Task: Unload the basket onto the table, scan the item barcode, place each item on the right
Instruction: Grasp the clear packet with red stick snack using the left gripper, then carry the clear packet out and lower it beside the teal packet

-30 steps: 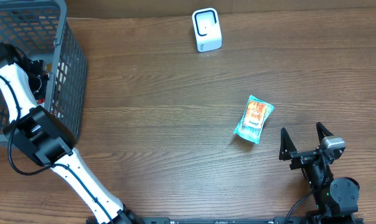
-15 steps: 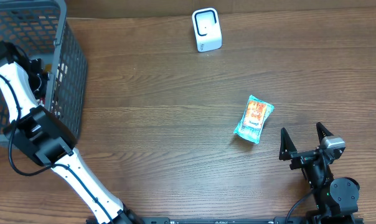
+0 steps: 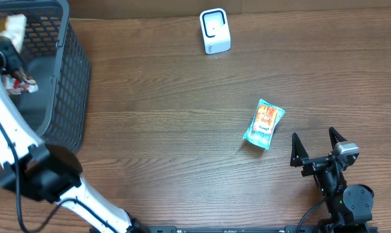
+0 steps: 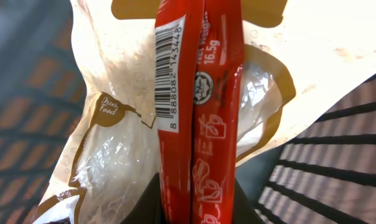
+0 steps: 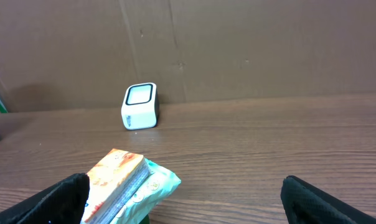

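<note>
In the left wrist view, a slim red strip [image 4: 200, 112] with a white barcode label [image 4: 169, 74] runs up from between the dark fingers of my left gripper [image 4: 198, 208], which is shut on it. It is part of a clear and tan food bag [image 4: 107, 149]. From overhead, the left gripper [image 3: 13, 72] is over the grey basket [image 3: 69, 77] with the food bag [image 3: 22, 83] in it. The white scanner [image 3: 215, 30] stands at the back of the table. My right gripper [image 3: 317, 147] is open at the front right, beside a teal and orange packet [image 3: 265, 123].
The basket's mesh walls stand around the left gripper. A pale part of the held bag shows at the basket's far side. The right wrist view has the scanner [image 5: 140, 106] ahead and the teal packet [image 5: 129, 186] by the left finger. A cardboard wall backs the table.
My left gripper has shut on the food bag and the left arm has swung up and to the left within the basket. The right arm has not moved.
</note>
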{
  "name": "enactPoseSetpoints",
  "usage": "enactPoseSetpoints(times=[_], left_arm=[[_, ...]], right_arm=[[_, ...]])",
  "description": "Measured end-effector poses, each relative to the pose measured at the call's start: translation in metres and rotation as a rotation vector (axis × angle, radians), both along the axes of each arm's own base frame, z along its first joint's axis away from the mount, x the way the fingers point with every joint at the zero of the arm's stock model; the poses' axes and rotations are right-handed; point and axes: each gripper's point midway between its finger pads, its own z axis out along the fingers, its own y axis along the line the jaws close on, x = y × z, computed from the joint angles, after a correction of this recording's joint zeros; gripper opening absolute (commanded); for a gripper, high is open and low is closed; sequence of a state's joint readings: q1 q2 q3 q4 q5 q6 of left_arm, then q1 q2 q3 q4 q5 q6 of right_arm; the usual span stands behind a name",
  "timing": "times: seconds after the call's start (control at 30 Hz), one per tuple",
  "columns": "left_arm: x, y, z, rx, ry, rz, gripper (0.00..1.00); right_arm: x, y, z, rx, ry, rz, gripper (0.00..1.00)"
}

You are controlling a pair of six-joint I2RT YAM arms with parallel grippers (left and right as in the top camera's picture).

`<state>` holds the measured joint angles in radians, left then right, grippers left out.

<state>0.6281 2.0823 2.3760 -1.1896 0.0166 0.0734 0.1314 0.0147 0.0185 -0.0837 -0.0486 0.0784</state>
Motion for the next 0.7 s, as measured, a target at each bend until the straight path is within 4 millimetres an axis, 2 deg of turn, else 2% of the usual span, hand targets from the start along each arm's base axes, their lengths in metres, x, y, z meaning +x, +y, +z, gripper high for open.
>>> enactPoseSetpoints(times=[0.07, 0.27, 0.33, 0.4, 0.5, 0.53, 0.6, 0.7], left_arm=[[-0.007, -0.008, 0.025, 0.007, -0.054, 0.011, 0.04], [-0.02, -0.039, 0.077, 0.003, -0.171, 0.024, 0.04], [-0.026, -0.07, 0.103, 0.002, -0.22, -0.004, 0.04], [-0.031, -0.096, 0.119, -0.003, -0.247, -0.038, 0.04], [-0.041, -0.155, 0.14, -0.025, -0.267, -0.141, 0.05], [-0.044, -0.169, 0.142, -0.031, -0.266, -0.169, 0.04], [-0.05, -0.209, 0.145, -0.052, -0.248, -0.253, 0.04], [-0.056, -0.258, 0.138, -0.081, -0.2, -0.356, 0.04]], right_arm=[[0.0, 0.0, 0.0, 0.0, 0.0, 0.0, 1.0], [0.0, 0.0, 0.0, 0.0, 0.0, 0.0, 1.0], [0.0, 0.0, 0.0, 0.0, 0.0, 0.0, 1.0], [0.0, 0.0, 0.0, 0.0, -0.001, 0.0, 1.0], [0.0, 0.0, 0.0, 0.0, 0.0, 0.0, 1.0], [0.0, 0.0, 0.0, 0.0, 0.0, 0.0, 1.0], [0.0, 0.0, 0.0, 0.0, 0.0, 0.0, 1.0], [0.0, 0.0, 0.0, 0.0, 0.0, 0.0, 1.0]])
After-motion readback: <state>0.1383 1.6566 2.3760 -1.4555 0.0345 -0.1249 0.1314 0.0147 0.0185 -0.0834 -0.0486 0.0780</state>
